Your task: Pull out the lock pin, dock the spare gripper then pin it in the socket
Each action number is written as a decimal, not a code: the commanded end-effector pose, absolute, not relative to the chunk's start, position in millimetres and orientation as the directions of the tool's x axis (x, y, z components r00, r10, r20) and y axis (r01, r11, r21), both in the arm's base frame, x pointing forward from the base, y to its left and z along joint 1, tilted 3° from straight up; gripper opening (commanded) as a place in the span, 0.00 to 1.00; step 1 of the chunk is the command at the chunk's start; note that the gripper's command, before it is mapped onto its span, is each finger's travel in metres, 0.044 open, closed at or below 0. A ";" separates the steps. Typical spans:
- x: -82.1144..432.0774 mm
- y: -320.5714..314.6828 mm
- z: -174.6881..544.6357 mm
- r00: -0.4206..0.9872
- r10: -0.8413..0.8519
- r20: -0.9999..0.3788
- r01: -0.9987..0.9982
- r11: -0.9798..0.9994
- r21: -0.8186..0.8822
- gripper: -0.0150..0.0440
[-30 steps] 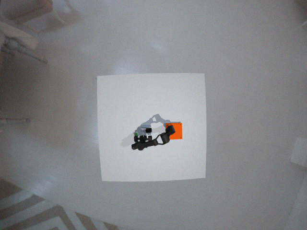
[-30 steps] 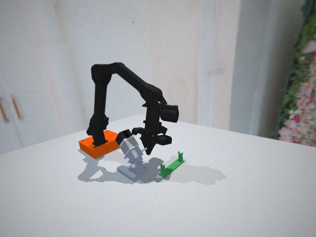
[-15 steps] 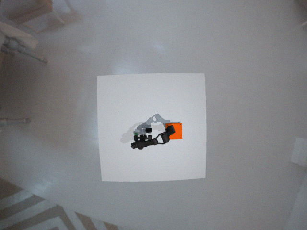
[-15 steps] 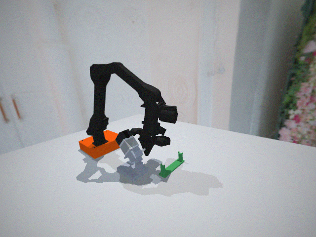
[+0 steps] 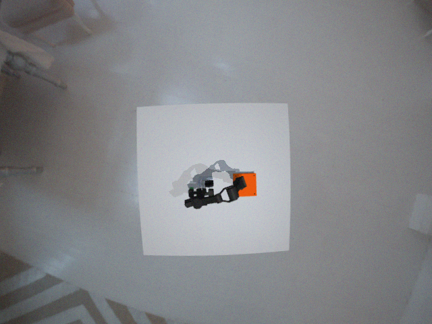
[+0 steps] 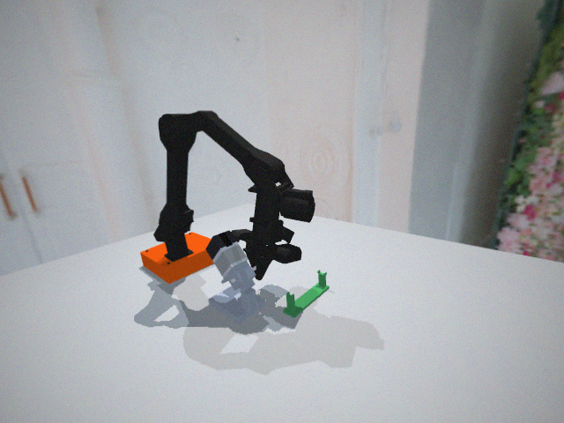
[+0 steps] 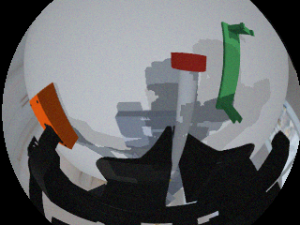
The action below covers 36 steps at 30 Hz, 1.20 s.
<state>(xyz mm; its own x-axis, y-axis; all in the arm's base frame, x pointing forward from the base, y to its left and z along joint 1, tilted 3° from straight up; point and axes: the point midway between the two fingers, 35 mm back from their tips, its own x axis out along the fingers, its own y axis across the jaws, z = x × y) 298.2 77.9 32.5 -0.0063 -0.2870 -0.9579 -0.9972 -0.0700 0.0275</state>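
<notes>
The lock pin [image 7: 187,96], a pale grey rod with a red head [image 7: 188,62], is between my gripper's fingers [image 7: 179,132] [image 6: 259,277]. The gripper is shut on it, pointing down beside the mount. The red head sticks out on the side away from the fingers. The grey-blue mount [image 6: 236,309] stands on the table. The spare gripper [image 6: 230,260], a light grey body with a black end, sits tilted in its socket. In the exterior view the pin is hidden, and whether its tip is in the socket cannot be told.
A green cradle [image 6: 310,297] [image 7: 231,63] with two upright posts stands empty beside the mount. The orange arm base [image 5: 250,186] [image 6: 196,269] [image 7: 56,117] is on the mount's other side. The arm's camera and wrist hang close to the spare gripper.
</notes>
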 end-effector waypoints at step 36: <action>291.5 96.9 59.7 -0.024 -0.299 -0.954 -0.996 -0.078 0.050 0.59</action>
